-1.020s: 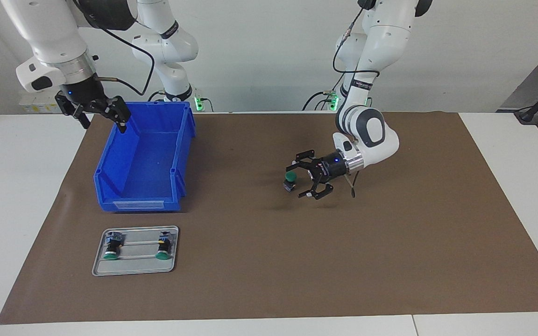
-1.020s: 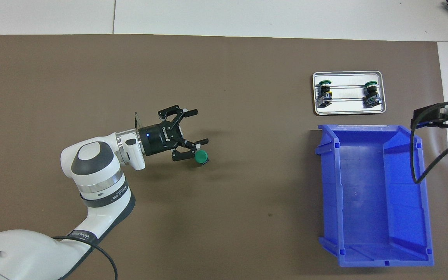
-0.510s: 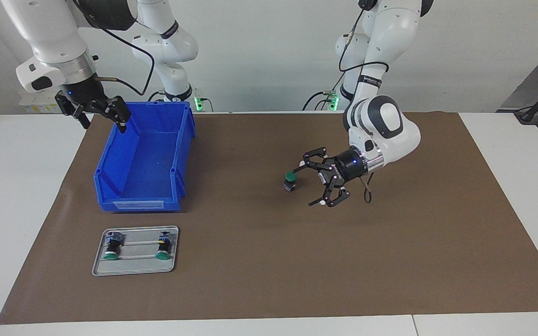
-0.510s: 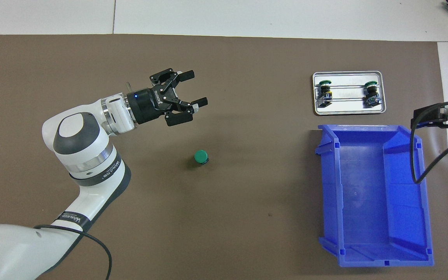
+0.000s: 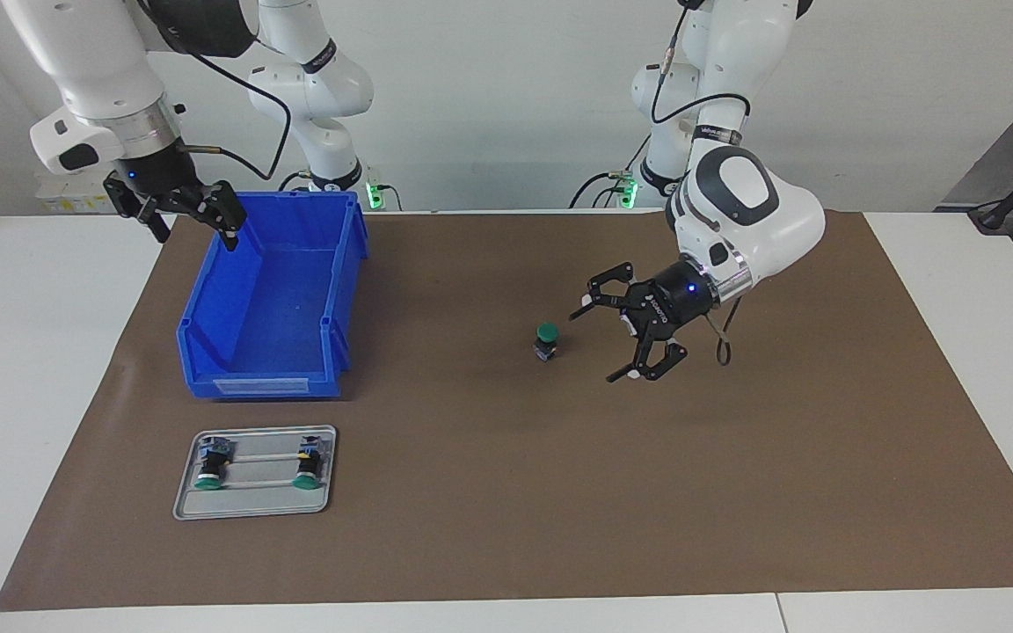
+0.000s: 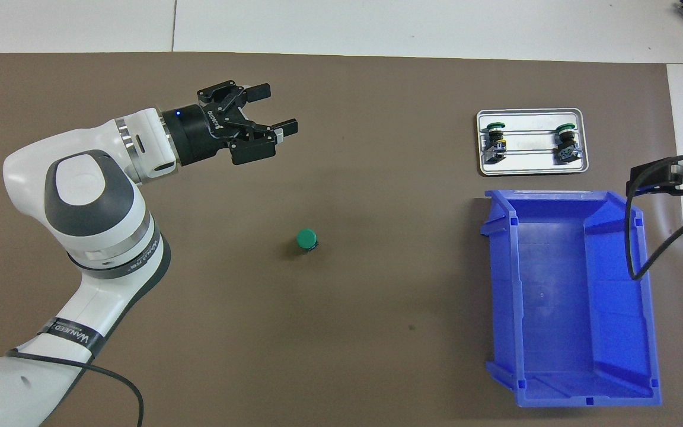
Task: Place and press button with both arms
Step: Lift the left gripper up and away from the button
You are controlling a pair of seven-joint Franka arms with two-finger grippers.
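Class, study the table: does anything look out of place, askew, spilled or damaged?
Only one thing stands apart: a green-capped button stands upright alone on the brown mat, while two like it lie in the metal tray. Nothing looks spilled or damaged. The blue bin holds nothing visible.

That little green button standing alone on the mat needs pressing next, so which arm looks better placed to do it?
Probably the left. The left gripper hangs open over the mat beside the button, while the right gripper waits over the blue bin's rim.
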